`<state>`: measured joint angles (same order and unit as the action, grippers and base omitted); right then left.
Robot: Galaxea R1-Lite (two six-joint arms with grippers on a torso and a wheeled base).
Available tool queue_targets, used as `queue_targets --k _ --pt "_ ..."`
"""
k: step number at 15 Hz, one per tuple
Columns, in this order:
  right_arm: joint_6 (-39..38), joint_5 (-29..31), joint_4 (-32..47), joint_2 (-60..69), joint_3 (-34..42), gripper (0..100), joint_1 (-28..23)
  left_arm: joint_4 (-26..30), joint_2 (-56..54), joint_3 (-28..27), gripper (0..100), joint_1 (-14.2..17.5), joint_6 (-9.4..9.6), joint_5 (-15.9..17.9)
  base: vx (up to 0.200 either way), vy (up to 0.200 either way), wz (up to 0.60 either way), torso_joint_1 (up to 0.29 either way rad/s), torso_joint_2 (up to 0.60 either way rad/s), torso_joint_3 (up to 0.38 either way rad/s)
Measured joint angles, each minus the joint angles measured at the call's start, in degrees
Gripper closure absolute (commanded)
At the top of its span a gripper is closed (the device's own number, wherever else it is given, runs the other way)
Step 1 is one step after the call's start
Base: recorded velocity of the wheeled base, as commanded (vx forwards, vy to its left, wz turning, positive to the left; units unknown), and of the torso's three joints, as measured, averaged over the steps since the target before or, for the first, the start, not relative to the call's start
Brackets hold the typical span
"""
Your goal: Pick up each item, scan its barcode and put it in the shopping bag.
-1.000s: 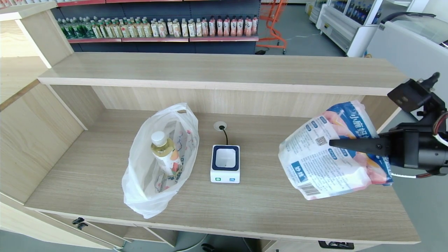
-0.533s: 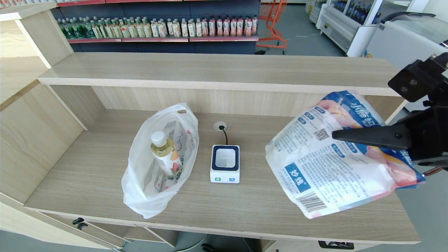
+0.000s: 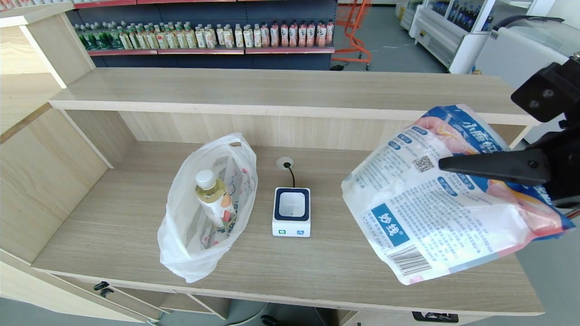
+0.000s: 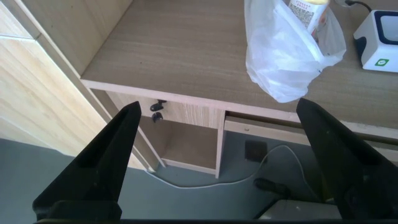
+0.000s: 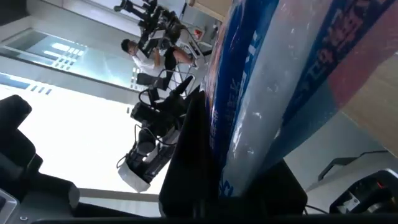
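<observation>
Higher than a second ago, the snack packet (image 3: pixel 444 203) hangs clamped in the right gripper (image 3: pixel 446 165) — above the counter's (image 3: pixel 317 267) right end. Its barcode (image 3: pixel 409 260) sits at the low corner, with the scanner (image 3: pixel 292 211) leftward — right arm nearer. The left gripper (image 4: pixel 219 106) gapes, empty.

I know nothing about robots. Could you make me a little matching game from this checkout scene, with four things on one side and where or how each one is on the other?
Things:
1. bottle
2. scanner
3. snack pouch
4. left claw

Place or state:
A. held in the air by the right claw
B. inside the shopping bag
C. open, gripping nothing
D. sitting on the counter beside the bag

Pairs: 1-B, 2-D, 3-A, 4-C
</observation>
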<state>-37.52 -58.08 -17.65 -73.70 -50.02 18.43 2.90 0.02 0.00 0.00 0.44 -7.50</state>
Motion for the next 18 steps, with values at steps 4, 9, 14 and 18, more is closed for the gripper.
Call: queue_targets --k 4,9,14,18 --pt "-0.02 0.09 -0.05 1.00 1.67 100 0.52 -0.01 0.00 0.00 0 0.00 0.00 -0.02 0.000 0.000 0.00 0.000 0.00 0.000" --pt "0.00 0.09 -0.07 1.55 2.00 100 0.66 -0.01 0.00 0.00 0 0.00 0.00 -0.05 0.000 0.000 0.00 0.000 0.00 0.000" --pt "0.00 0.09 -0.07 2.05 2.06 100 0.69 -0.01 0.00 0.00 0 0.00 0.00 -0.02 0.000 0.000 0.00 0.000 0.00 0.000" --pt "0.05 0.09 -0.05 2.45 2.23 100 0.80 0.00 0.00 0.00 0 0.00 0.00 -0.02 0.000 0.000 0.00 0.000 0.00 0.000"
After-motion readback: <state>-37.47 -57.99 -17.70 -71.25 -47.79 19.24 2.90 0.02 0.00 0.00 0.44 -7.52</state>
